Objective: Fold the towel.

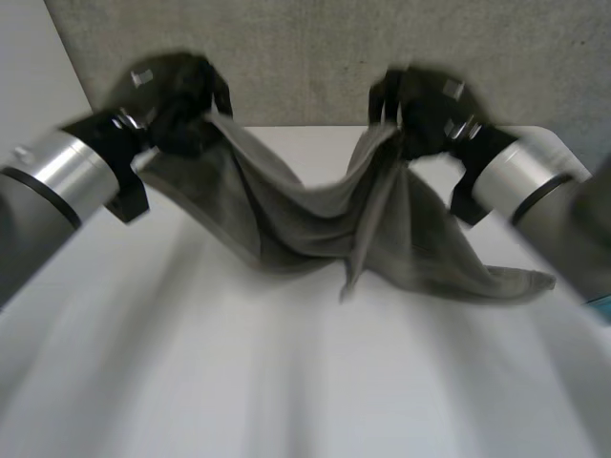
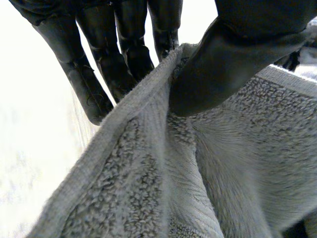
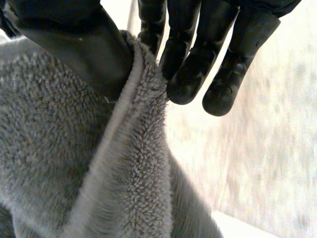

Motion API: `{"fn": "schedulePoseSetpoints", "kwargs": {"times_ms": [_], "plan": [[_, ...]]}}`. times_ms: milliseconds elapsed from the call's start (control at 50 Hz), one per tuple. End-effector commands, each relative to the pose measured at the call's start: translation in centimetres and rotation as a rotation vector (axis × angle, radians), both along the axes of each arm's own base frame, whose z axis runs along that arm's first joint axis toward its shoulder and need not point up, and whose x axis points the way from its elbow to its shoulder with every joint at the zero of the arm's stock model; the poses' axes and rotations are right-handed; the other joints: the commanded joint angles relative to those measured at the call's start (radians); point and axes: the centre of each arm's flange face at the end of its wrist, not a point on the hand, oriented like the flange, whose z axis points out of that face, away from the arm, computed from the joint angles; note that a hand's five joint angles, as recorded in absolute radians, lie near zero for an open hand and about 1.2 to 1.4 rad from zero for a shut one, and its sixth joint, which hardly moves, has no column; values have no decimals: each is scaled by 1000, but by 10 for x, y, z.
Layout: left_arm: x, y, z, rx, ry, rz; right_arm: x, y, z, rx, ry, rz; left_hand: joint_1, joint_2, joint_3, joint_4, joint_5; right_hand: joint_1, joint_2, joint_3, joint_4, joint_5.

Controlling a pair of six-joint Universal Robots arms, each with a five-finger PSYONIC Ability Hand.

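A grey towel [image 1: 315, 224] hangs between my two hands above the white table [image 1: 286, 382]; its middle sags down and one end hangs free at the right. My left hand [image 1: 181, 105] is shut on the towel's left top edge. Its own wrist view shows the thumb [image 2: 223, 64] pressing the towel's hem [image 2: 133, 104] against the fingers [image 2: 124, 54]. My right hand [image 1: 420, 110] is shut on the towel's right top edge; there the thumb [image 3: 84, 44] pinches the hem [image 3: 133, 148] against the fingers [image 3: 193, 69].
A grey wall [image 1: 315, 57] stands behind the table's far edge. A small blue thing [image 1: 601, 307] lies by the table's right side.
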Motion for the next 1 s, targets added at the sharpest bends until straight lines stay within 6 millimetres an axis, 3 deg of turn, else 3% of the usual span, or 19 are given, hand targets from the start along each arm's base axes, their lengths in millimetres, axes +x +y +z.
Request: {"fn": "schedulePoseSetpoints", "kwargs": {"times_ms": [20, 120, 220, 280, 320, 420, 500, 540, 560, 600, 620, 640, 660, 700, 740, 800, 880, 980, 1000], "plan": [[10, 30, 60, -132, 91, -13, -28, 28, 89, -54, 84, 67, 93, 52, 57, 38, 63, 59, 90, 67, 60, 60], [10, 28, 55, -86, 102, -19, -28, 17, 70, 7, 244, 74, 93, 52, 57, 38, 63, 59, 90, 67, 60, 60], [2, -7, -16, 139, 28, -1, -21, 8, -8, 178, 583, 167, 93, 52, 57, 38, 63, 59, 90, 67, 60, 60], [-1, -14, -36, 197, 0, 1, -19, 6, -28, 209, 669, 183, 93, 52, 57, 38, 63, 59, 90, 67, 60, 60], [-6, -26, -76, 292, -73, 2, -15, 0, -61, 259, 793, 171, 93, 52, 57, 38, 63, 59, 90, 67, 60, 60], [-14, -44, -109, 288, -227, 7, 2, -14, -82, 199, 855, 114, 93, 52, 57, 38, 63, 59, 90, 67, 60, 60], [-22, -60, -100, 197, -285, 29, 20, -30, -67, 38, 788, 49, 93, 52, 57, 38, 63, 59, 90, 67, 60, 60], [-35, -72, -55, 44, -239, 71, 37, -43, -22, -185, 651, -34, 93, 52, 57, 38, 63, 59, 90, 67, 60, 60], [-35, -72, -55, 43, -239, 72, 38, -43, -21, -186, 650, -35, 93, 52, 57, 38, 63, 59, 90, 67, 60, 60], [-42, -74, 13, -174, -128, 127, 45, -39, 56, -420, 417, -124, 93, 52, 57, 38, 63, 59, 90, 67, 60, 60], [-42, -74, 14, -175, -127, 127, 45, -39, 56, -421, 416, -124, 93, 52, 57, 38, 63, 59, 90, 67, 60, 60], [-42, -68, 51, -301, -58, 150, 42, -33, 94, -513, 285, -156, 93, 52, 57, 38, 63, 59, 90, 67, 60, 60], [-42, -68, 52, -303, -58, 150, 42, -33, 94, -514, 284, -156, 93, 52, 57, 38, 63, 59, 90, 67, 60, 60], [-34, -53, 113, -533, 77, 187, 32, -21, 149, -660, 55, -186, 93, 52, 57, 38, 63, 59, 90, 67, 60, 60], [-29, -44, 137, -622, 143, 194, 28, -15, 164, -700, -20, -182, 93, 52, 57, 38, 63, 59, 90, 67, 60, 60], [-23, -31, 163, -717, 243, 172, 25, -13, 164, -683, -45, -156, 93, 52, 57, 38, 63, 59, 90, 67, 60, 60], [-19, -35, 154, -677, 245, 163, 22, -22, 145, -637, 11, -129, 93, 52, 57, 38, 63, 59, 90, 67, 60, 60], [-2, -65, 79, -465, 102, 188, 27, -26, 73, -470, 208, 37, 93, 52, 57, 38, 63, 59, 90, 67, 60, 60], [-2, -65, 79, -465, 102, 188, 27, -26, 72, -470, 209, 37, 93, 52, 57, 38, 63, 59, 90, 67, 60, 60]]}}
